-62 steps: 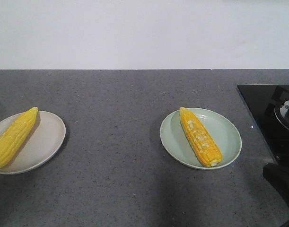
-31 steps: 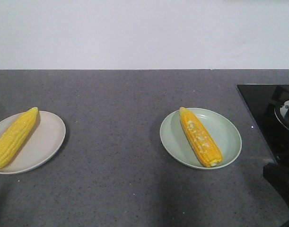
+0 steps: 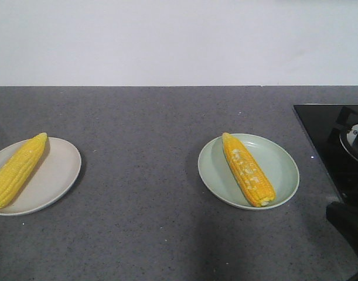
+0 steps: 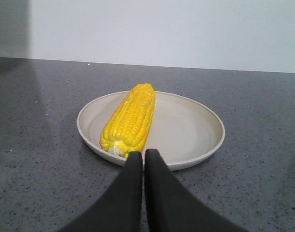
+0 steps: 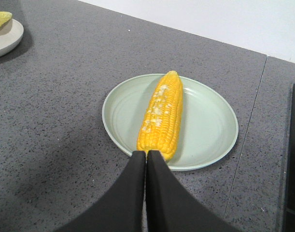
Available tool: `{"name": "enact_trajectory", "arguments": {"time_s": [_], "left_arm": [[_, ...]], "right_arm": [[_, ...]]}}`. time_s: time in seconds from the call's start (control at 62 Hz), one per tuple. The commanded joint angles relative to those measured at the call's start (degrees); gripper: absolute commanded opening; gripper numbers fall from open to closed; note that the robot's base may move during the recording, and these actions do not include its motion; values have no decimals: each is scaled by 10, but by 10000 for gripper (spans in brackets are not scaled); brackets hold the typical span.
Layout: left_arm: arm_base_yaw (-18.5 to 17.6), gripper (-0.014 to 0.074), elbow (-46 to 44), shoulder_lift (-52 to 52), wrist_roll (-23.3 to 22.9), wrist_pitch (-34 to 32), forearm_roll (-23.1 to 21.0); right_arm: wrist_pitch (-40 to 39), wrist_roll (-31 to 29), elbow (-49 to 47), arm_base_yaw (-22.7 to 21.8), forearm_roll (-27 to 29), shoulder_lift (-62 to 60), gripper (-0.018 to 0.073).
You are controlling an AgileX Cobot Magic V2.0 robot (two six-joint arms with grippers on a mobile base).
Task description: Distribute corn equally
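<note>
One corn cob (image 3: pixel 14 170) on beige plate (image 3: pixel 55 175) at left, one patchy corn cob (image 3: pixel 248 170) on pale green plate (image 3: pixel 281 170) at right. Left gripper (image 4: pixel 140 155) fingers pressed together, empty, near beige plate rim. Right gripper (image 5: pixel 146 154) likewise closed, empty, near green plate.

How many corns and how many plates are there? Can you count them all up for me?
Corn: 2, one on the beige plate, one on the green plate
Plates: 2
Total: 4
</note>
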Motion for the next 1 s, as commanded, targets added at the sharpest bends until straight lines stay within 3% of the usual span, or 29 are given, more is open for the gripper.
{"name": "enact_trajectory", "arguments": {"time_s": [0.0, 0.983], "left_arm": [[0, -6, -13, -8, -1, -52, -5], [0, -6, -13, -8, -1, -55, -5]], "right_arm": [[-42, 0, -15, -2, 3, 2, -5], [-42, 0, -15, -2, 3, 2, -5]]}}
